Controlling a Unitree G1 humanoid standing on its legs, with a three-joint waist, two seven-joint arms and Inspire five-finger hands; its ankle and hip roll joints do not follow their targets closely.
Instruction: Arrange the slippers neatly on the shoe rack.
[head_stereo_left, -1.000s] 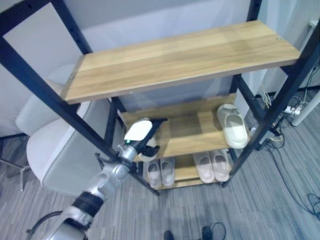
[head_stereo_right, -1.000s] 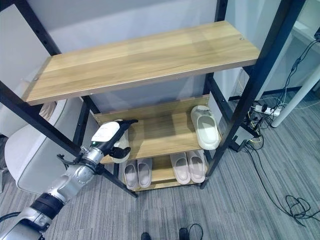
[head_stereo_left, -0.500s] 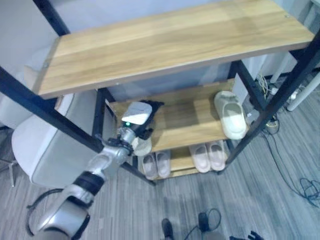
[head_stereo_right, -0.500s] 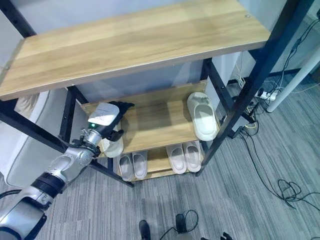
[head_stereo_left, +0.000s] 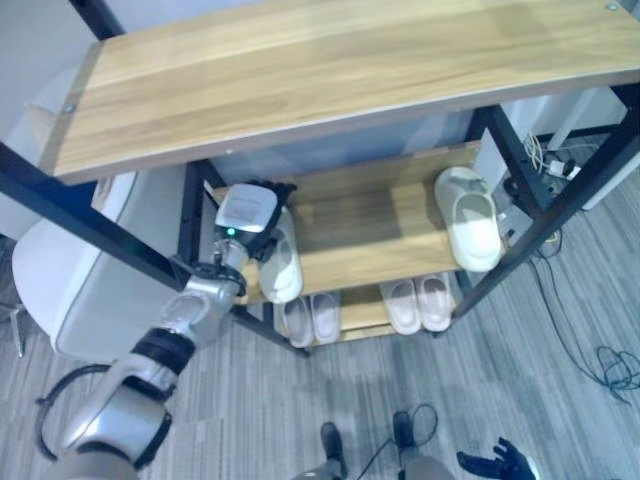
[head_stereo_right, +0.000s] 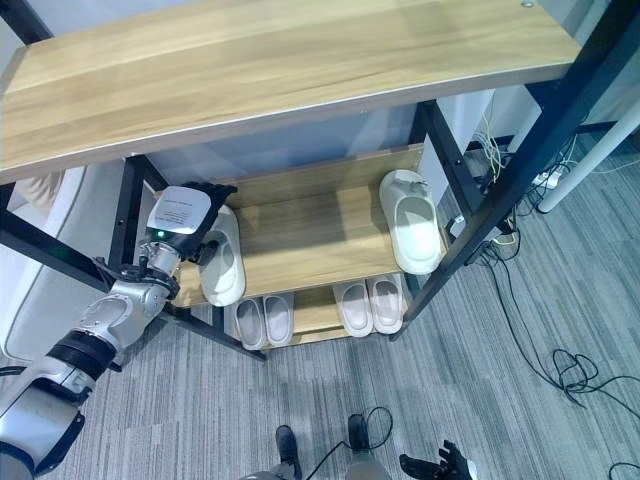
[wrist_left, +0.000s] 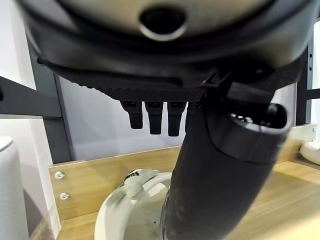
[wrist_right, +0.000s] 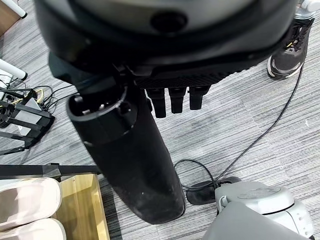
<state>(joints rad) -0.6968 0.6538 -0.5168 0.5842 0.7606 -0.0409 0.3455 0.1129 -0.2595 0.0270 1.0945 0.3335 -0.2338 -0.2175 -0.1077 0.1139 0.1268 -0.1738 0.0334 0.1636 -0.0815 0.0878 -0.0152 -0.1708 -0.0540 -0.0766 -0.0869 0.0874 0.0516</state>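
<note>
A cream slipper (head_stereo_left: 281, 262) lies lengthwise at the left end of the shoe rack's middle shelf (head_stereo_left: 375, 240). My left hand (head_stereo_left: 246, 212) rests at the slipper's left side near its back end, fingers (wrist_left: 155, 117) straight and open, the thumb (wrist_left: 215, 175) reaching down over the slipper (wrist_left: 131, 210). Its cream mate (head_stereo_right: 411, 229) lies at the right end of the same shelf. My right hand (head_stereo_right: 441, 464) hangs low over the floor, open and empty, with its fingers (wrist_right: 177, 100) straight.
Two pairs of pale slippers (head_stereo_left: 310, 319) (head_stereo_left: 420, 303) stand on the bottom shelf. The wide wooden top shelf (head_stereo_left: 330, 70) overhangs the rack. A white chair (head_stereo_left: 60, 290) stands to the left. Cables (head_stereo_left: 612, 366) lie on the floor at right. A person's shoe (wrist_right: 287, 52) is near.
The camera has shifted. My left hand has carried the cream slipper from the shelf's front edge further onto the middle shelf; it now lies flat and the fingers are still straight.
</note>
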